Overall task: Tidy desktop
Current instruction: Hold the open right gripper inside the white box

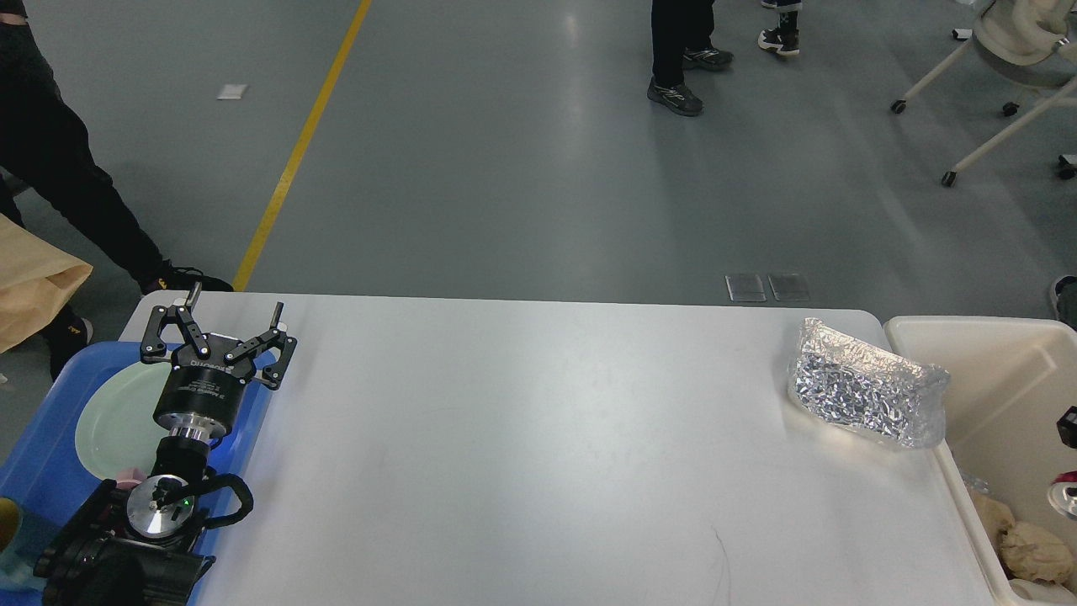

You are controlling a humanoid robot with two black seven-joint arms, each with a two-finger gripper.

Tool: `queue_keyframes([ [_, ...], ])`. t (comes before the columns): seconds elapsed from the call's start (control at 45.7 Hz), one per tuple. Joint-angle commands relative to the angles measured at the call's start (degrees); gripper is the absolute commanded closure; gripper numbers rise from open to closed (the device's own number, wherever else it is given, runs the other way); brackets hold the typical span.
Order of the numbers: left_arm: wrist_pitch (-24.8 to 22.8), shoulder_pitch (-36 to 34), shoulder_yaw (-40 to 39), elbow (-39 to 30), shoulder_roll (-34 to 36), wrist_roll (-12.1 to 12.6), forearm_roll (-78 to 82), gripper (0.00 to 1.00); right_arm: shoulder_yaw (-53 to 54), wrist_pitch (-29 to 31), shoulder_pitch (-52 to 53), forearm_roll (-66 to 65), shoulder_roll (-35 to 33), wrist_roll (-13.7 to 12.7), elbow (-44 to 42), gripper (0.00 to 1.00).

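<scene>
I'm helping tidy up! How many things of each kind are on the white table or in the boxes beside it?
Crinkly foil bags on the desktop: 1
Pale green plates in the blue tray: 1
Cans held over the cream bin, only an edge visible: 1
Crumpled brown paper wads in the bin: at least 1
Total: at least 4

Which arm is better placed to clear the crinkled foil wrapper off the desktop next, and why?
Probably the right: the foil wrapper lies at the desktop's right end beside the cream bin; the open left gripper hangs opposite.
</scene>
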Motion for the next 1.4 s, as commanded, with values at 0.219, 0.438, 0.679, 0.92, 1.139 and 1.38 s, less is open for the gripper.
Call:
queue_keyframes([
  [0.219,0.0,0.0,0.0,-0.1,0.0,0.0,0.0,0.04,1.3,-17.8,-19.0,-0.1,12.0,-0.8,-9.9,1.00],
  [0.438,0.0,0.0,0.0,-0.1,0.0,0.0,0.0,0.04,1.8,-19.3,-19.4,-0.1,12.0,-0.9,-10.0,1.00],
  [0.679,0.0,0.0,0.0,-0.1,0.0,0.0,0.0,0.04,2.2,-19.3,-19.4,0.1,12.3,-1.1,-9.8,1.00],
  [0.92,0.0,0.0,0.0,-0.1,0.0,0.0,0.0,0.04,2.2,-19.4,-20.0,0.2,12.3,-1.0,-9.8,1.00],
  [1.139,0.0,0.0,0.0,-0.1,0.0,0.0,0.0,0.04,2.1,-25.9,-19.3,0.6,12.6,-0.7,-9.7,0.12],
  [1.38,0.0,0.0,0.0,-0.1,0.0,0.0,0.0,0.04,2.0,-26.7,-18.6,0.6,13.2,-0.7,-9.5,0.00],
])
